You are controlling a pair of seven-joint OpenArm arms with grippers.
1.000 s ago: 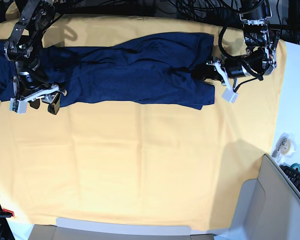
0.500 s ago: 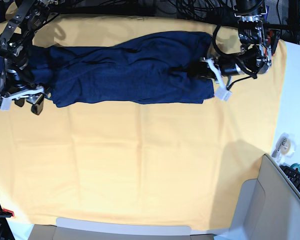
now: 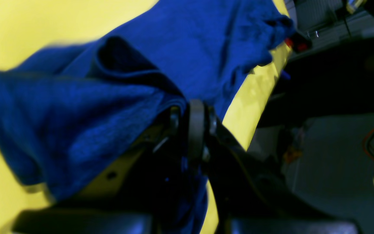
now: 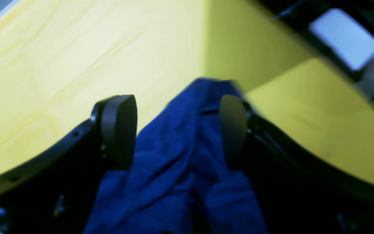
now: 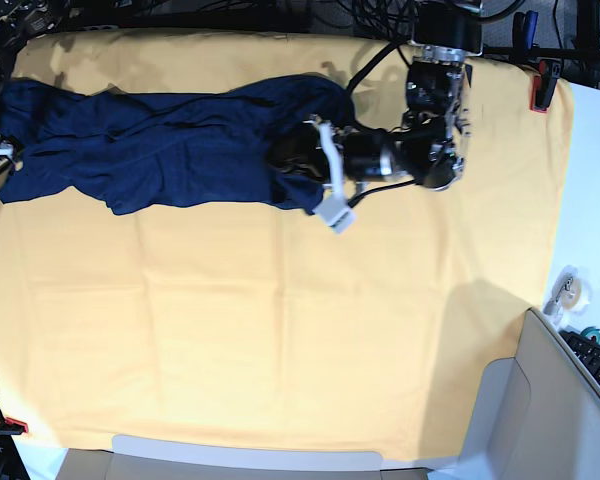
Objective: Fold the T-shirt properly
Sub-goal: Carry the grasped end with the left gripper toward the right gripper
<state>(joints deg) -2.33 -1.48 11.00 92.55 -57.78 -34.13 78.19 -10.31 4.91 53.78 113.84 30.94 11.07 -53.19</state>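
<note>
In my left wrist view, I am clamping my left gripper on a bunched edge of the T-shirt; my fingers are pressed together with dark blue knit squeezed between them, and the fabric is heaping up over the yellow-orange cloth beneath it. In my right wrist view, my right gripper is standing wide apart, its two pads sitting either side of a rumpled ridge of the shirt without pinching it; whether the right-hand pad is touching the fabric I cannot tell, since the picture is blurred. In the base view, the T-shirt is lying as a long crumpled band along the far side of the cloth, stretching from the far left edge to about the middle, where my left arm is holding its end. My right arm is sitting at the frame's left border, mostly out of view. I judge that I am carrying one end of the shirt over toward the other, a lengthwise fold only begun. Next, I reckon the held end needs laying down flat and square on the body, and my right fingers need to pin or grip their end so the fabric is not dragging along.
</note>
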